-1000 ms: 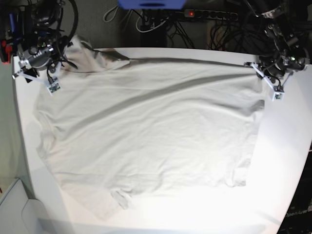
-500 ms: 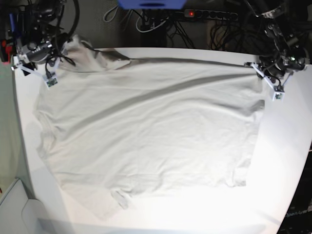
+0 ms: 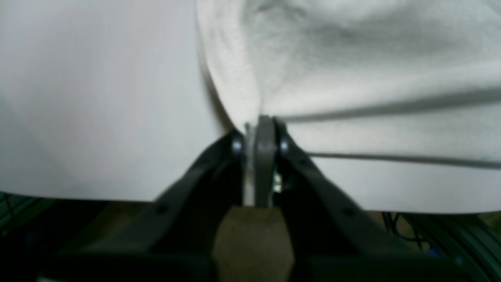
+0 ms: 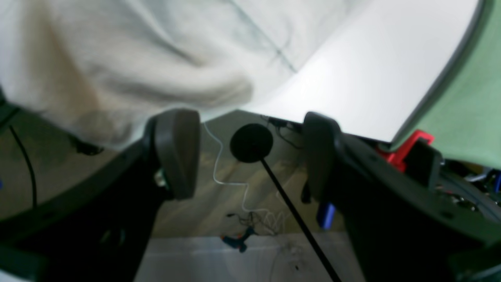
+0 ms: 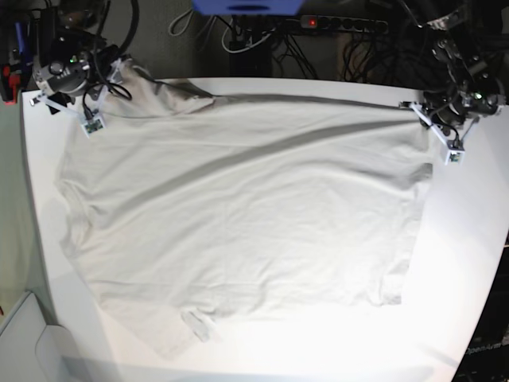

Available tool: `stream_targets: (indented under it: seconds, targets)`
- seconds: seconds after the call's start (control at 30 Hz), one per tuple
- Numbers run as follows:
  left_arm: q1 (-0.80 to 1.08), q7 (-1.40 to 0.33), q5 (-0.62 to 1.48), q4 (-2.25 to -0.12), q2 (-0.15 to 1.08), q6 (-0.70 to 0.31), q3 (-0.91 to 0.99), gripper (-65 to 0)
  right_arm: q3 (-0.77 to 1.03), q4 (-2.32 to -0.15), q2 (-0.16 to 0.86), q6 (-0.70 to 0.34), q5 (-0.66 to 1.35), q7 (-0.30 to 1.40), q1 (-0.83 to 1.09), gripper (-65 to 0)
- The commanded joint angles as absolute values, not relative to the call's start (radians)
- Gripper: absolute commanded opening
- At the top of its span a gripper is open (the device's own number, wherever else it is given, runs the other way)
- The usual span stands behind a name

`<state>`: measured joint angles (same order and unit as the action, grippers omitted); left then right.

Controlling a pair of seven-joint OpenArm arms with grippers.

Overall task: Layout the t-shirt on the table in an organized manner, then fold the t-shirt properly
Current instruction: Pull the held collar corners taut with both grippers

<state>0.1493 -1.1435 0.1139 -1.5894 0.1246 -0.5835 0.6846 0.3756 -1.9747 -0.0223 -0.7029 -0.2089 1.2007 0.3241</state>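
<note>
T-shirt spread flat across the white worktop. Left tool, at 2 o'clock, pinches its hem corner; right tool, at 10 o'clock, stands spread, holding nothing.

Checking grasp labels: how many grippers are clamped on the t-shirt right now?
1. The left gripper pinches the t-shirt at its far corner; the right gripper is open, beside the cloth.

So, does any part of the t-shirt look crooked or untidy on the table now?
Yes. The t-shirt is spread wide, but a long diagonal ridge crosses its upper part, and the far corner beside the right claw is bunched up past the table edge. The left claw pinches the opposite corner.
</note>
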Motion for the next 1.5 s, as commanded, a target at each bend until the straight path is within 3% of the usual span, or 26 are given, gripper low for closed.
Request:
stream_targets:
  seconds: [0.0,0.7,0.8,1.27,1.47]
  targets:
    - [0.151,-1.170,0.084,-1.590,0.134,-0.578,0.687,-64.6,0.372,-1.982,-0.018,-0.698,-0.211,1.194,0.303,-23.1]
    - [0.151,-1.175,0.084,-1.590,0.133,-0.578,0.687,-64.6,0.346,-1.876,-0.021,-0.698,-0.211,1.190,0.283,-24.2]
    - [0.151,-1.176,0.084,-1.593,0.133,-0.578,0.687,-64.6,0.346,-1.876,-0.022,-0.698,-0.211,1.190,0.277,-29.0]
    - [0.151,-1.179,0.084,-1.603,0.133,-0.578,0.687,-64.6,0.344,-1.771,-0.019,-0.698,-0.211,1.190,0.232,-64.4]
    - [0.143,-1.179,0.085,-1.606,0.133,-0.578,0.693,-64.6,0.344,-1.897,-0.019,-0.698,-0.211,1.191,0.228,-65.0]
